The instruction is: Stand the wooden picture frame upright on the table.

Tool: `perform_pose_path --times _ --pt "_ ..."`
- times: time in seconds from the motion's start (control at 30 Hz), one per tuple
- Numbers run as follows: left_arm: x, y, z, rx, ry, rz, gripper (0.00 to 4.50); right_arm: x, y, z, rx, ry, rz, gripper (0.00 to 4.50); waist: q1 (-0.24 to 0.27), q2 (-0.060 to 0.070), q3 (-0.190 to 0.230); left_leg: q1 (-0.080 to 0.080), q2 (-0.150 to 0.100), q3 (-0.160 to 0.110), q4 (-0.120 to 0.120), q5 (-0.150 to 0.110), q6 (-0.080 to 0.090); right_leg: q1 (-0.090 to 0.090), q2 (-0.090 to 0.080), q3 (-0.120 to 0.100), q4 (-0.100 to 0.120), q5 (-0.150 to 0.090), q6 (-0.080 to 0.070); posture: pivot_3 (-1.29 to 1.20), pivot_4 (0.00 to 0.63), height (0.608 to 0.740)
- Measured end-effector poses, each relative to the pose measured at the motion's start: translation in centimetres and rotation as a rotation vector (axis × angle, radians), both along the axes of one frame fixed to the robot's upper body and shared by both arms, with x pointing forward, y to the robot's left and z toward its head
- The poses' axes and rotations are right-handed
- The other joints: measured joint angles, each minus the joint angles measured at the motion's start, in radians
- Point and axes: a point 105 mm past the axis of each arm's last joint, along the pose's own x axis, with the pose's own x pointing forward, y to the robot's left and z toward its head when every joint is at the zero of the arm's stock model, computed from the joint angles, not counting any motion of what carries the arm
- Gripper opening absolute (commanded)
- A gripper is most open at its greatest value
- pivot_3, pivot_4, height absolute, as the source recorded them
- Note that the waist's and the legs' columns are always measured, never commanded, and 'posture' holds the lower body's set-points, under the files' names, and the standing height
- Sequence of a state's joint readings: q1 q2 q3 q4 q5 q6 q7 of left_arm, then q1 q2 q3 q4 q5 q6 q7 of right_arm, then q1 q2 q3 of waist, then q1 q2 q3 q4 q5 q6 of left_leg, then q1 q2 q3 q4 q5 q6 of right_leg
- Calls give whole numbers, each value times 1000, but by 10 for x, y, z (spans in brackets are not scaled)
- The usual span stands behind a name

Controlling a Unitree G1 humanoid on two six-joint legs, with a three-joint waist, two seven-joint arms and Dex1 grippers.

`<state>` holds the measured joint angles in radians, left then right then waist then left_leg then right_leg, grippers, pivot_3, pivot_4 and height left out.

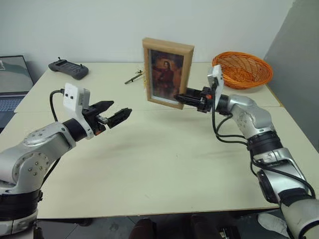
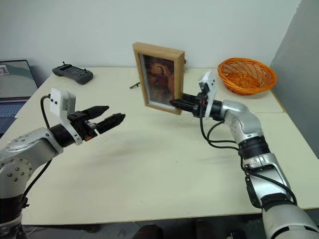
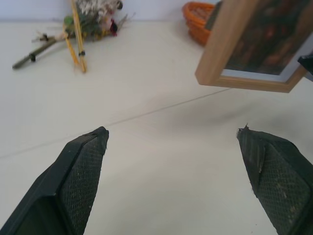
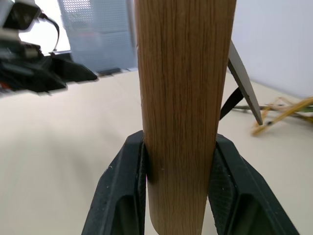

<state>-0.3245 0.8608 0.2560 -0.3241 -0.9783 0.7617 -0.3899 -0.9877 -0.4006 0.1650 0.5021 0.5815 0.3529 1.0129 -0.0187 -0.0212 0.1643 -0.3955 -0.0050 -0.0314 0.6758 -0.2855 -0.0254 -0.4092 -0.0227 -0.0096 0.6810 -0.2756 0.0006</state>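
Frame position: the wooden picture frame is held upright above the table, picture side facing the robot, near the seam between the two sections. In the left wrist view its lower corner hangs clear of the surface, so it does not look set down yet.
Right gripper: clamped on the frame's side rail low down, one finger on the front and the other on the back.
Left gripper: fingers spread wide, holding nothing, well apart from the frame and hovering over the table.
Stand: a dark fold-out leg shows behind the frame in the right wrist view, swung out from the back (how far it is opened cannot be told).
Handling, judged: stiff and light, a rigid wood rim that takes a pinch well; the front pane is probably fragile, so pressure belongs on the rim, not the picture. Smooth wood may slip if the grip loosens.
Hold point, judged: the side rail near the bottom, as now, keeps the weight low for setting down.
Surroundings: orange basket, dried twigs, black controller, all away from the frame.
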Motion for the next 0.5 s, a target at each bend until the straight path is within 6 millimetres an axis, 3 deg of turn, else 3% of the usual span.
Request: perform_pose_path --times 0.07,0.3,0.5 --pt "-9 -12 -6 53 -15 -47 4500 7 7 -30 -2 133 10 1294 7 0 0 -2 -1 1 1 -1 1 -2 -1 0 1 0 0 0 150 740" --pt "-30 -20 -45 73 71 -64 4500 18 11 -103 -61 246 -95 1294 -3 1 0 -3 0 4 1 -1 1 -4 -1 1 1 0 1 0 150 740" --pt "-30 -20 -48 46 72 -49 4500 17 17 -110 -32 230 -93 1294 -5 0 0 -3 0 3 1 -1 1 -3 -1 1 2 0 1 0 150 740"
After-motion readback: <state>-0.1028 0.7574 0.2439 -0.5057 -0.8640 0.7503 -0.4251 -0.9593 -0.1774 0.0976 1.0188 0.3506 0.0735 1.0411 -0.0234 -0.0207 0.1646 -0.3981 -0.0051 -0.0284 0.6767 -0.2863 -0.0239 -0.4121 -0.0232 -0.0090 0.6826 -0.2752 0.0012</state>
